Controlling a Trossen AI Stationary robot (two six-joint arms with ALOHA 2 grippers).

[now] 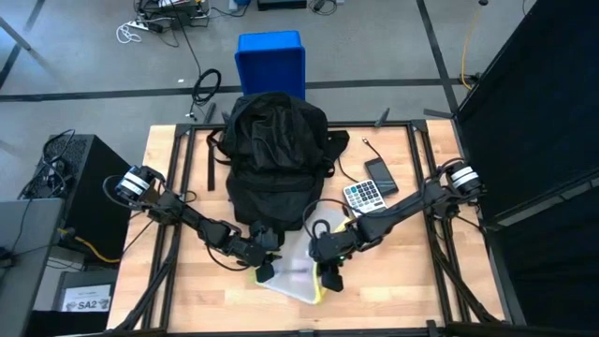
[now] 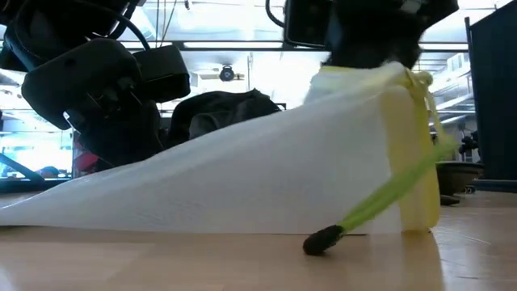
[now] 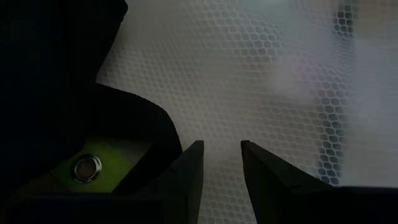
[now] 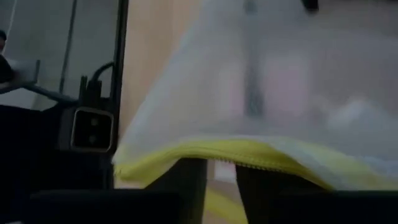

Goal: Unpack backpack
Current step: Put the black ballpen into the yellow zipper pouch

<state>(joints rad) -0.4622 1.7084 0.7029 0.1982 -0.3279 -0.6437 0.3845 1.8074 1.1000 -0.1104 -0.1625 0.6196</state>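
Behind your arms the backpack [image 1: 277,154] is sitting half hidden, right gripper [image 1: 329,277] is opening at the mesh pouch's yellow edge, left gripper [image 1: 265,271] is resting slightly parted on the mesh.

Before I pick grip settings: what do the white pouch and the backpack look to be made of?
The white pouch looks like soft translucent mesh: the left wrist view shows a fine honeycomb weave, and it sags in a slack slope. Its yellow edge seems woven tape with a zipper, though blurred. The backpack appears to be matte black fabric, crumpled and folding on itself.
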